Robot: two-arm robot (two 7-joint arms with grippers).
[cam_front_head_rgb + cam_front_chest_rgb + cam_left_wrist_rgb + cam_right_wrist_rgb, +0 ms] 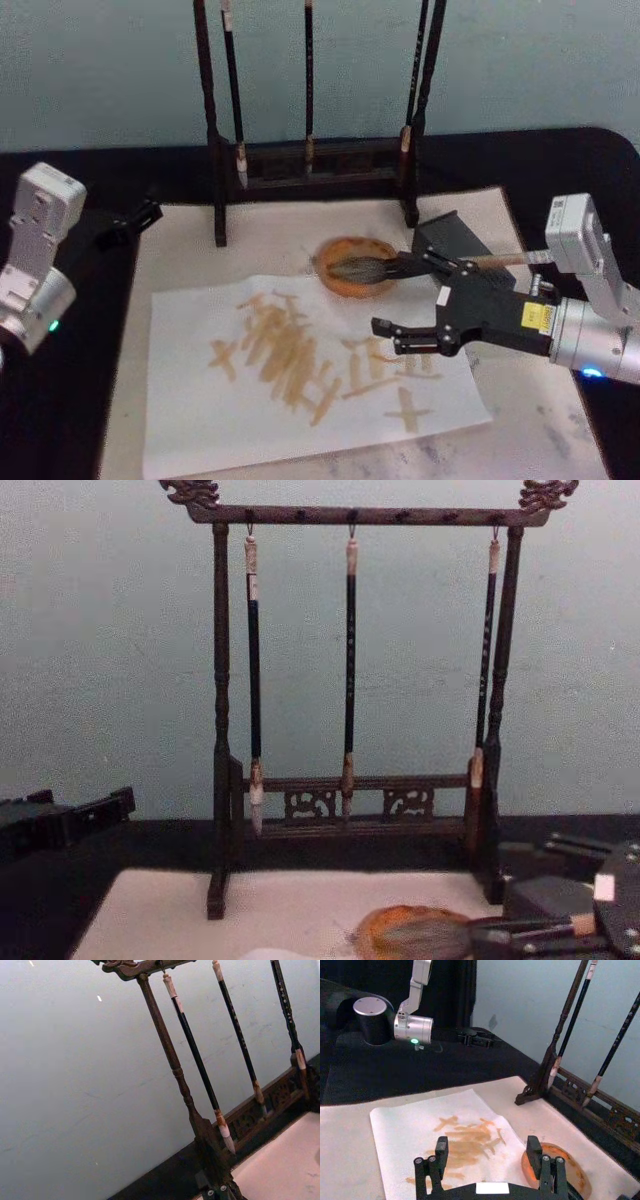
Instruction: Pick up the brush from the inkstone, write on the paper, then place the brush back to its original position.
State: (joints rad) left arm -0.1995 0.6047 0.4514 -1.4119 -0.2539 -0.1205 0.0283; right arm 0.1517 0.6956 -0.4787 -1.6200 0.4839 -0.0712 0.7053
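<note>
The brush (400, 268) lies crosswise, bristles left on the inkstone (345, 285).

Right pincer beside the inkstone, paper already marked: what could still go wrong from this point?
The right pincer is open and close to the brush, which lies with its bristles on the inkstone; a sideways move might knock the handle and roll it off. The fingers also hang low over the paper, so they could drag it or smear the brown strokes. The left pincer sits parked, clear of all this.

Silver arms, black right end effector (415, 305), yellow label
</note>
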